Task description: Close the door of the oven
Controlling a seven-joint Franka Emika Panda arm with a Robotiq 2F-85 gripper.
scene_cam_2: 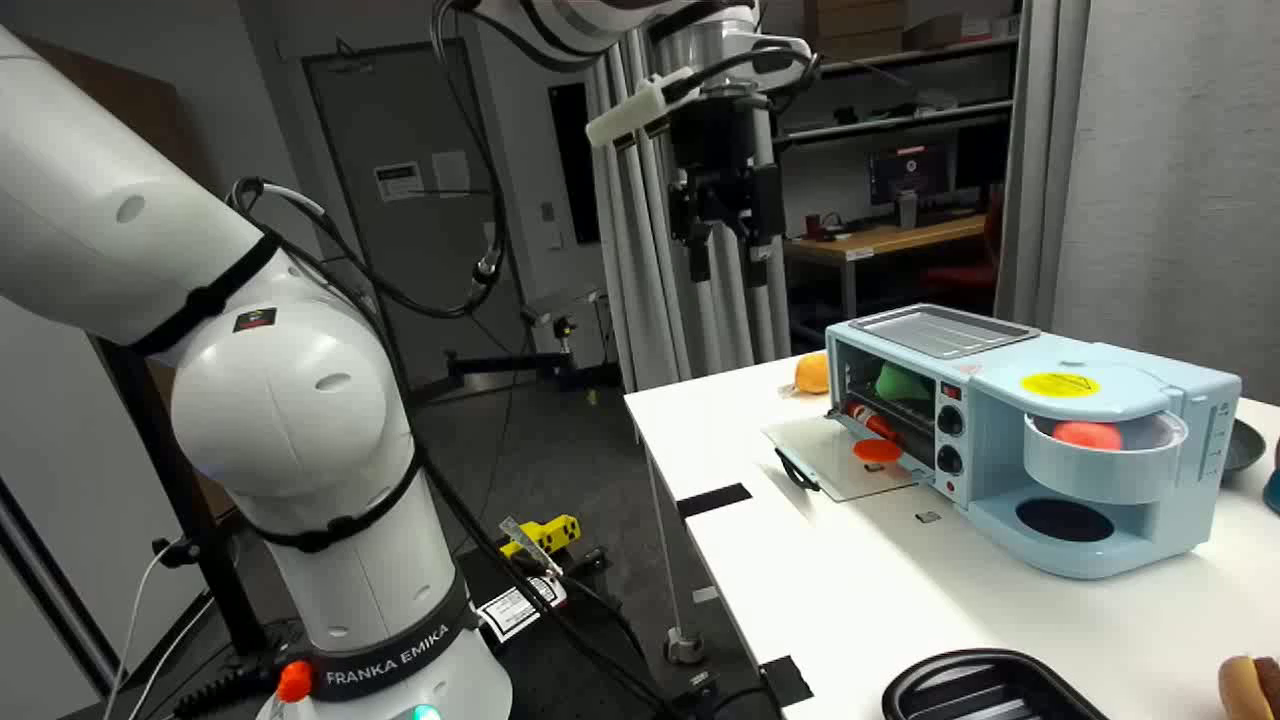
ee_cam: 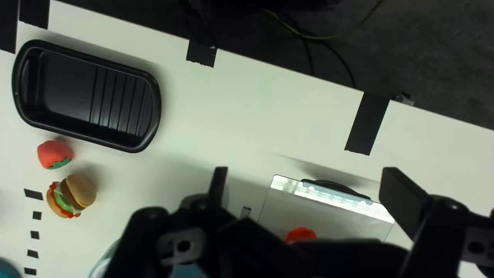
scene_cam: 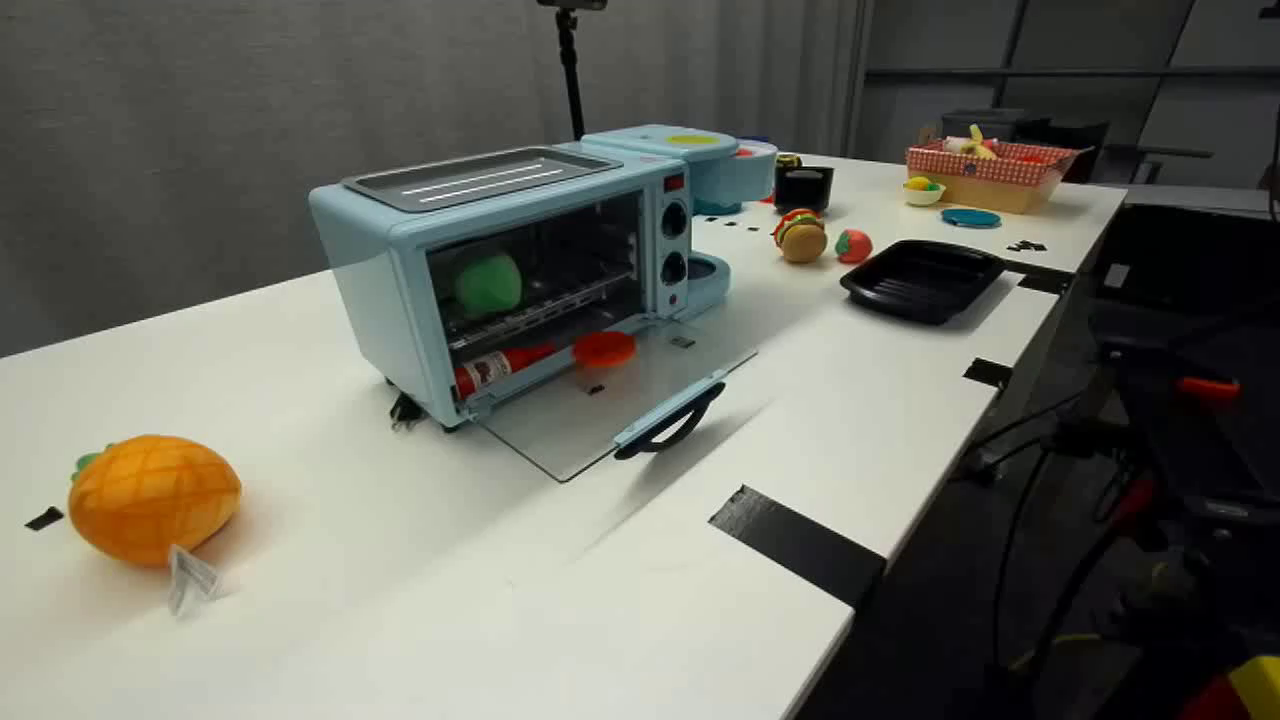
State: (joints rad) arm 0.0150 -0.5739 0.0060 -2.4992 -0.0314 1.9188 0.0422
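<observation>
Your black two-fingered gripper (scene_cam_2: 728, 268) hangs spread wide, well apart from the light-blue-edged glass door (scene_cam: 640, 385), folded down at the front of the light blue boxy toaster oven (scene_cam: 365, 250). Only an exterior view shows you the tan, red-check-lined basket (scene_cam: 990, 190). In the wrist view your gripper partly covers an orange-red disc (ee_cam: 301, 233). Black tape strips (scene_cam: 795, 540) mark the white tabletop (scene_cam: 400, 580); grey curtains (scene_cam: 180, 150) hang behind.

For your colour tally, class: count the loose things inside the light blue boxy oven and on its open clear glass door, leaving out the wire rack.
Red or orange-red: 2 (red bottle with a white label inside the light blue boxy oven; flat round orange-red piece on the clear glass door)
Green: 1 (rounded green object inside the oven)
Total: 3
</observation>
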